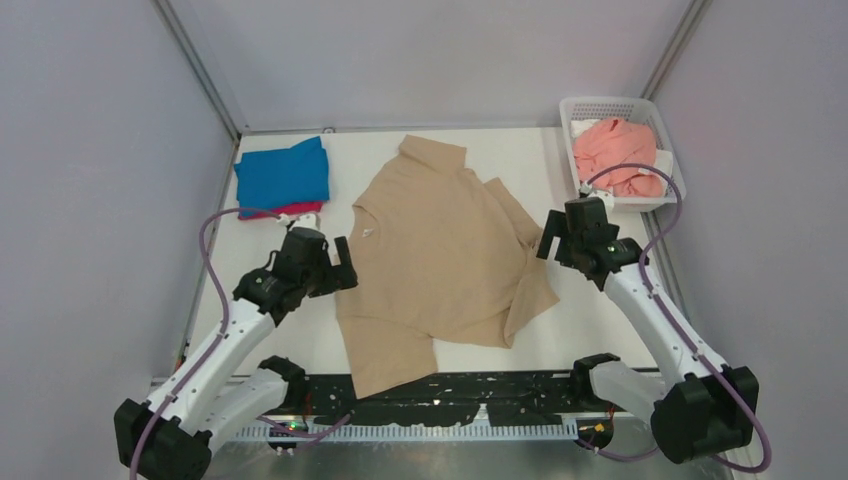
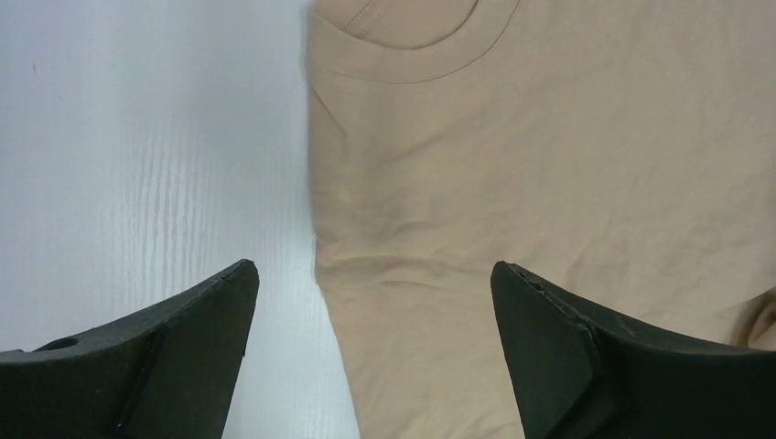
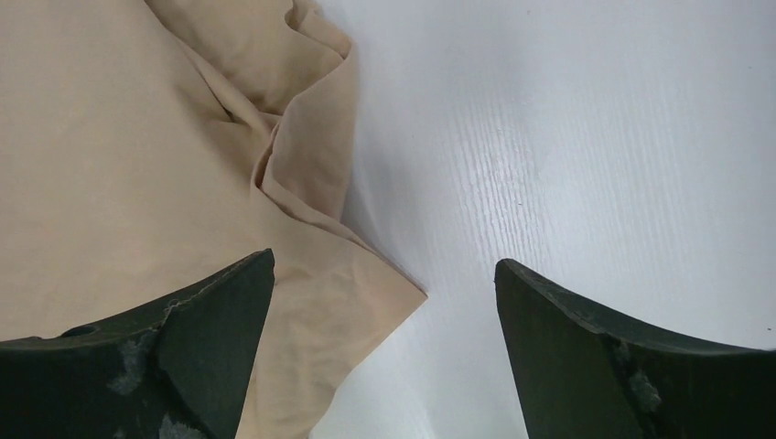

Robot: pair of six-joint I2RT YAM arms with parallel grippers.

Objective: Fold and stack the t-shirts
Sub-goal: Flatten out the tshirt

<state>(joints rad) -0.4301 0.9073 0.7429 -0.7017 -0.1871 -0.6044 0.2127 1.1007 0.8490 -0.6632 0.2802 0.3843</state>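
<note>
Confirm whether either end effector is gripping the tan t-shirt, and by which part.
Nothing is held. The left end effector and the right end effector are both open, over opposite side edges of the tan t-shirt.

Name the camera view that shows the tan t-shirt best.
Top external: the tan t-shirt lies wholly in frame. The left wrist shows only its collar and nearby cloth; the right wrist only a rumpled edge.

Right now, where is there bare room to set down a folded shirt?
Bare table between the tan shirt and the basket, and near right, beside its hem. Crowded: far left, the blue shirt on the red shirt; the left arm overhangs that side.
</note>
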